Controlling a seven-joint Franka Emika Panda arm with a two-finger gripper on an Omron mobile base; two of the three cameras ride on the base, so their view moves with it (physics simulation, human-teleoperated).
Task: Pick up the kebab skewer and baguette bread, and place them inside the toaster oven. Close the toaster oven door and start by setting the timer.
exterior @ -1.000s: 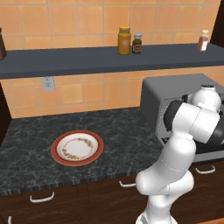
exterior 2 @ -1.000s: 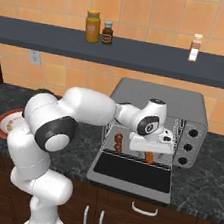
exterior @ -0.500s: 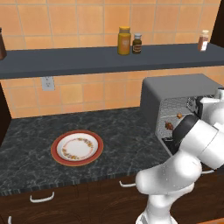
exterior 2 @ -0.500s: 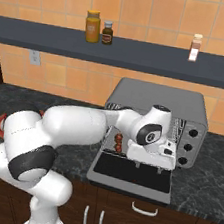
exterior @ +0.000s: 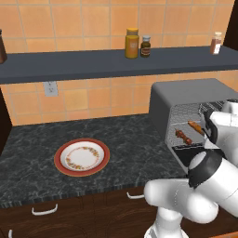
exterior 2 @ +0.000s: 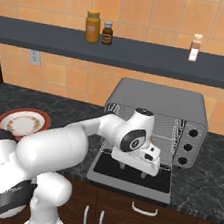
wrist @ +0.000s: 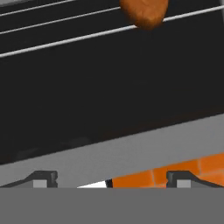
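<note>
- You are looking at the oven (exterior: 163, 101) sitting at the right of the dark tabletop (exterior: 37, 172), its door (exterior 2: 130, 178) lying dropped open and flat toward you.
- In the left base view the skewer (exterior: 183, 136) is lying on a wire rack inside the oven, and the baguette (exterior: 195, 126) is resting just beside it, slightly higher and further right.
- In the hand view an orange-brown end of the baguette (wrist: 144, 12) is showing at the top, sitting on the rack wires above a dark cavity.
- Your pincer (wrist: 109, 179) is standing wide open with nothing between its tips; the two fingertips (wrist: 41, 179) are sitting well apart at the bottom of the hand view.
- In the right base view the hand is hanging low over the open door, in front of the oven's mouth.
- The plate (exterior: 62, 153) is sitting bare on the tabletop, well to the left of the oven.
- Three knobs (exterior 2: 189, 147) are running down the oven's right panel.
- Two jars (exterior: 132, 43) are standing on the shelf (exterior: 69, 65) above, and a small bottle (exterior: 215, 43) is standing further right.
</note>
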